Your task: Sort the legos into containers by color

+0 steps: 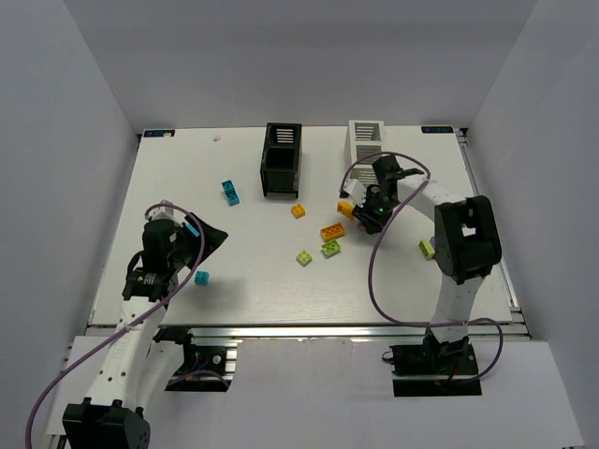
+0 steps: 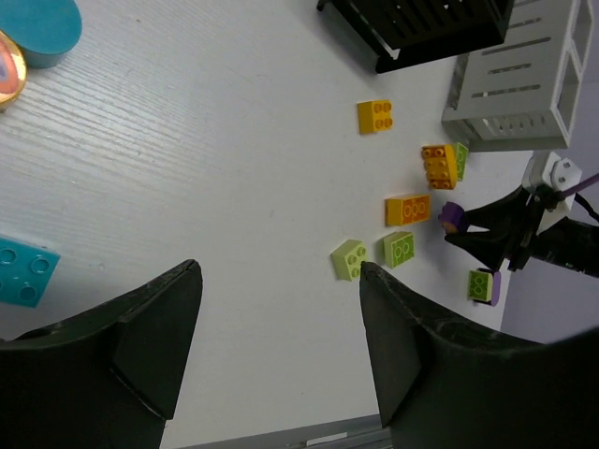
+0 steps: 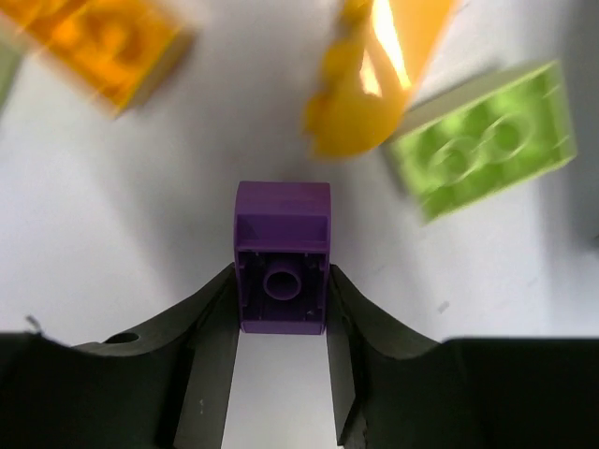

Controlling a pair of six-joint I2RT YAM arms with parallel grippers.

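From above, pale grey panels (image 1: 75, 140) wall in a white surface (image 1: 243, 309) carrying the black container (image 1: 281, 159) and white container (image 1: 367, 140) at its far edge, with legos (image 1: 298, 210) scattered nearer me. My right gripper (image 1: 365, 211) hangs over the orange and lime cluster (image 1: 332, 231); my left gripper (image 1: 208, 238) waits near a cyan brick (image 1: 201, 278)

Left wrist view: its jaws stand wide apart and empty over bare white woodgrain

Right wrist view: the fingers (image 3: 211, 355) pinch a purple brick (image 3: 281, 271) by its side walls, hollow underside towards the camera; I judge this grip is meant to carry it clear of its neighbours to a box
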